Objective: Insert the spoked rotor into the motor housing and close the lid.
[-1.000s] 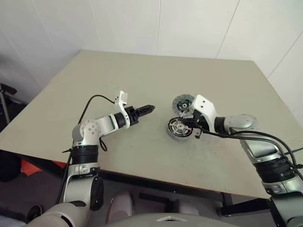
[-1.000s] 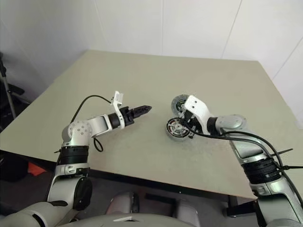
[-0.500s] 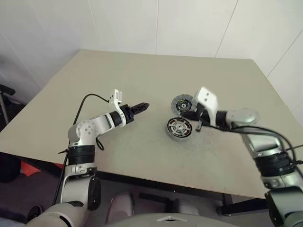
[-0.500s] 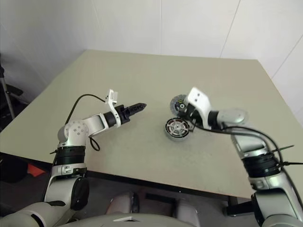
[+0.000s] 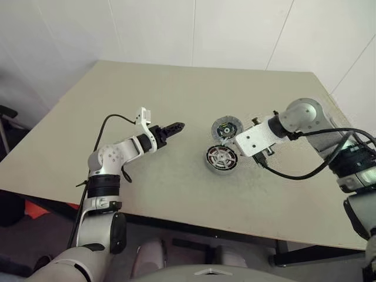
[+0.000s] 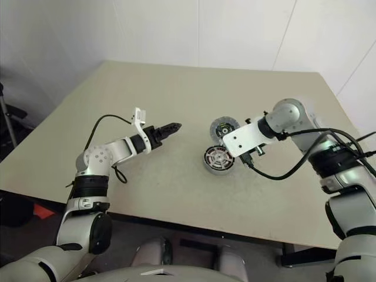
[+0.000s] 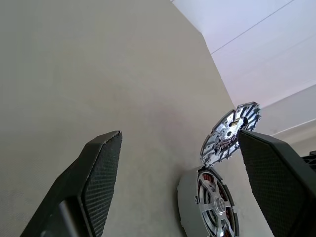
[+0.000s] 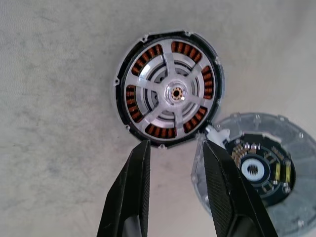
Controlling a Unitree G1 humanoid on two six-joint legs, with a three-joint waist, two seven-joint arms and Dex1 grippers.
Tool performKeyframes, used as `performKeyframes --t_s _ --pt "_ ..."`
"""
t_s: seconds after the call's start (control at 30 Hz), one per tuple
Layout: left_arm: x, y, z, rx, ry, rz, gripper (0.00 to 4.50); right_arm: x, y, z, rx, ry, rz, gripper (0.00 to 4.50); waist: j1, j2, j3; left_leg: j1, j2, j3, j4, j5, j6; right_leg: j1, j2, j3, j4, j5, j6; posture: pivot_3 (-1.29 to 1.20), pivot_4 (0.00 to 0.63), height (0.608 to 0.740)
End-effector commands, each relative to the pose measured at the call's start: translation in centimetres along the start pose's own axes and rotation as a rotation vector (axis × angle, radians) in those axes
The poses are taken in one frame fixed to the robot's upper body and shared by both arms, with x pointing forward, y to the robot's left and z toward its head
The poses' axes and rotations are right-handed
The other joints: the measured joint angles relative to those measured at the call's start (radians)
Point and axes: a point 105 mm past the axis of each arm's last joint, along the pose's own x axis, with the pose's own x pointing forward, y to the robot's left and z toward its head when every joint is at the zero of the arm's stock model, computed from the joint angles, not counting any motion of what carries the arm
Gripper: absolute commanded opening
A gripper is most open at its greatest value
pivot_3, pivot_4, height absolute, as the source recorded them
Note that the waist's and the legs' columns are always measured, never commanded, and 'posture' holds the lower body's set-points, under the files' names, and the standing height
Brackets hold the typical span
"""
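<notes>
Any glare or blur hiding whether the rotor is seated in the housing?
Right wrist view: sharp and evenly lit; the spoked rotor sits inside the motor housing, copper windings plain between its spokes, mild sheen only. Left wrist view: the left gripper's fingers look soft up close; the lid leans on the housing. Head views: soft light, faint shadows, parts too small to judge.

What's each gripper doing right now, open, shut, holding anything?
Left gripper: open, empty, above the table.
Right gripper: fingers apart, empty, over the motor housing with the spoked rotor in it.
</notes>
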Motion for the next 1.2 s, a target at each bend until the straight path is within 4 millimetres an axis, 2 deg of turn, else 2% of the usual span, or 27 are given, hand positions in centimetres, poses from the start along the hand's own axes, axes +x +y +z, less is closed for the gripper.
performKeyframes --t_s 0.03,0.17,0.3,0.6,0.77,1.0,1.2 --pt "-0.4 -0.7 1.1 0.028 -0.055 -0.018 3.95 -0.1 -0.2 0.7 -0.091 -0.004 0.040 1.86 0.001 0.000 0.000 -0.001 0.000 0.000 0.001 0.000 0.000 0.000 0.000 0.000 0.000 0.000 0.000 0.00 0.000 0.740" --pt "-1.0 -0.4 0.9 0.026 -0.063 -0.005 3.95 0.6 1.1 1.1 -0.116 -0.027 0.102 1.86 0.002 0.000 0.000 -0.003 0.000 0.000 0.006 -0.003 0.005 0.000 0.000 0.000 0.001 0.000 0.000 0.00 0.000 0.740" --pt "-1.2 -0.4 0.9 0.026 -0.064 -0.002 3.95 0.9 1.6 0.8 -0.110 -0.019 0.104 1.86 0.004 0.000 0.000 -0.003 0.001 0.000 0.008 -0.004 0.005 0.001 0.000 0.000 0.001 0.000 0.000 0.00 0.000 0.740" --pt "-0.8 -0.9 0.2 0.023 -0.021 -0.018 3.95 2.5 4.2 0.1 -0.033 -0.017 0.144 1.86 0.004 0.000 0.000 0.000 0.002 0.000 0.009 -0.005 0.001 0.002 0.000 0.000 0.001 0.000 0.000 0.00 0.000 0.740" --pt "-0.6 -1.3 -0.6 0.027 0.032 -0.033 3.95 3.3 3.6 0.2 -0.008 -0.024 0.103 1.86 0.001 0.000 0.000 0.002 0.002 0.000 0.009 -0.005 0.001 0.004 0.000 0.000 0.001 0.000 0.000 0.00 0.000 0.740" --pt "-0.7 -1.3 -0.6 0.027 0.042 -0.034 3.95 1.7 2.1 0.1 -0.012 -0.004 0.038 1.86 -0.019 0.000 0.000 0.003 0.002 0.000 0.009 -0.003 -0.002 0.004 0.000 0.000 0.001 0.000 0.000 0.00 0.000 0.740" --pt "-0.6 -1.4 -1.3 0.013 0.066 -0.046 3.95 1.6 1.2 0.8 -0.032 -0.015 0.013 1.86 -0.019 0.000 0.000 0.002 0.002 0.000 0.009 -0.003 -0.001 0.004 0.000 0.000 0.001 0.000 0.000 0.00 0.000 0.740"
